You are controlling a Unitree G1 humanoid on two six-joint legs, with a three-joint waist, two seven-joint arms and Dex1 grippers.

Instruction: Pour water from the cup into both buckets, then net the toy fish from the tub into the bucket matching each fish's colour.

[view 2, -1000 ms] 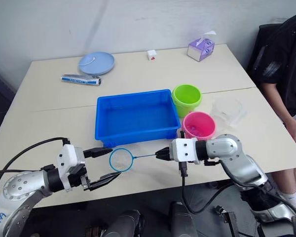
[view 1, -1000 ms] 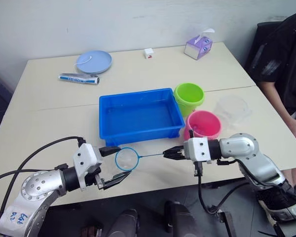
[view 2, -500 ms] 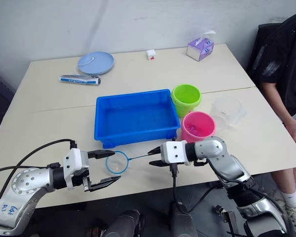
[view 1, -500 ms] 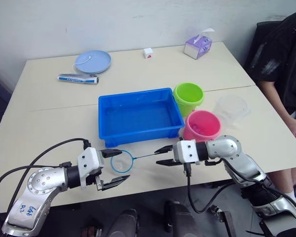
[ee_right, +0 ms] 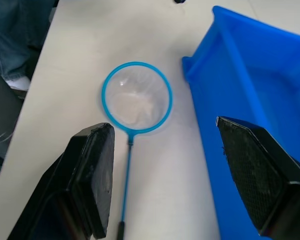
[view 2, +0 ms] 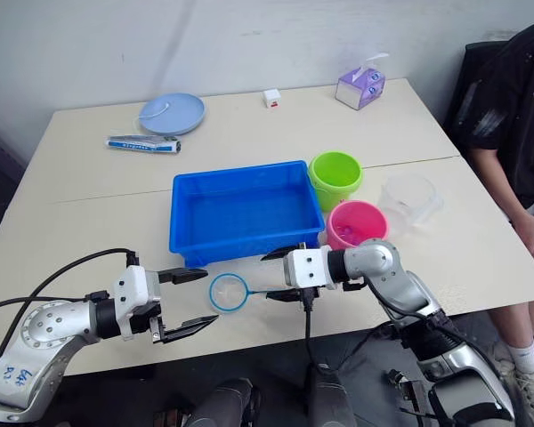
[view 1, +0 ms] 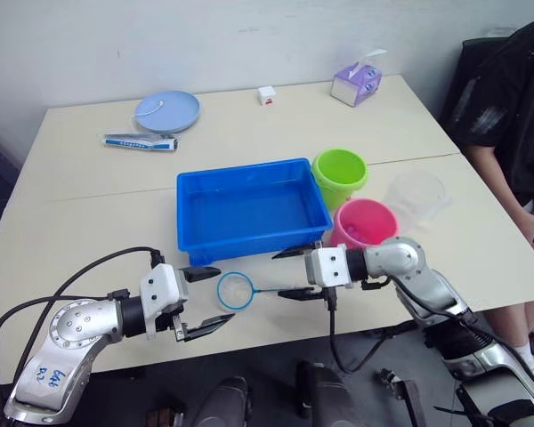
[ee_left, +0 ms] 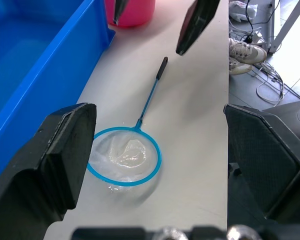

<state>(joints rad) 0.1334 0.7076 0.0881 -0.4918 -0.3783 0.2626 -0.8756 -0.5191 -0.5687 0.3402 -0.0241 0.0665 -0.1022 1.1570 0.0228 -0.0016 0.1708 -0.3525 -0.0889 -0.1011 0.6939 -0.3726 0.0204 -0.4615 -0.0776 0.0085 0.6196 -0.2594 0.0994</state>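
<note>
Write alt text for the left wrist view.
A blue-rimmed net lies flat on the table, its thin handle pointing away toward the right gripper, whose jaws hang open above it. The open left gripper frames the net, with the blue tub and pink bucket alongside.

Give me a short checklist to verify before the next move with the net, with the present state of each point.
1. Small blue-rimmed hoop net lies flat on the beige table: ok.
2. Right gripper open, either side of the net's thin handle: ok.
3. Left gripper open, beside the hoop, not touching: ok.
4. Net held by a gripper: not ok.
5. Toy fish left in the shallow blue plastic tub: cannot tell.
6. Lime green bucket and pink bucket upright: ok.
</note>
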